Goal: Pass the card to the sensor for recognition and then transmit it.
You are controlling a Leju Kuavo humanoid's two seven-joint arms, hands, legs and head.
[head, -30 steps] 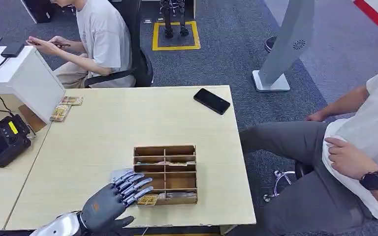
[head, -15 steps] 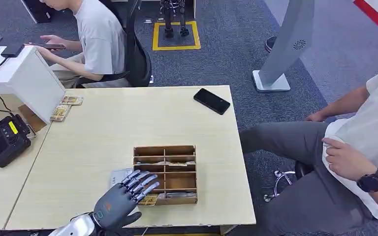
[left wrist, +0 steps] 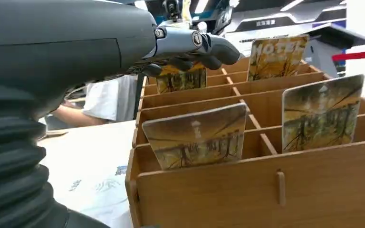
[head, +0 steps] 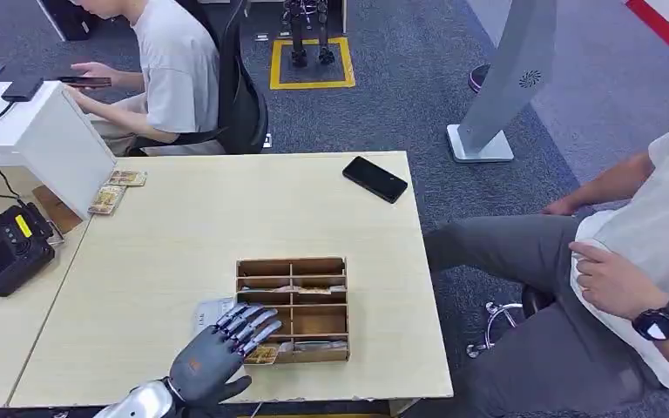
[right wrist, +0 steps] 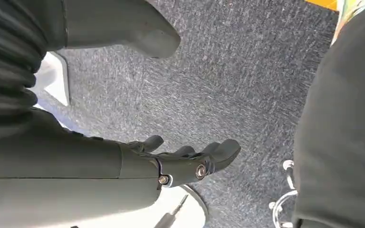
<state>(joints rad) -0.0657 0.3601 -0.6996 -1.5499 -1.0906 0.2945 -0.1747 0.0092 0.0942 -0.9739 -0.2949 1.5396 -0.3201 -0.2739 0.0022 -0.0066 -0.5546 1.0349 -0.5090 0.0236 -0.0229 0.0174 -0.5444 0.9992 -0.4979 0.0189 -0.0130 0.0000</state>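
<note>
A card (left wrist: 196, 136) is being sought — left hand (head: 213, 355) spread, empty, fingers (left wrist: 204, 47) over the wooden organizer (head: 293, 306); a pinch is needed next.

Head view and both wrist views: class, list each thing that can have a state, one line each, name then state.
left robot hand: fingers spread over the near-left corner of the box, holding nothing.
right robot hand: hanging above the carpet, fingers loosely curled, holding nothing.
wooden divider box: open-topped, flat on the table.
cards: standing tilted in the compartments.
black phone: lying flat, screen dark.
</note>
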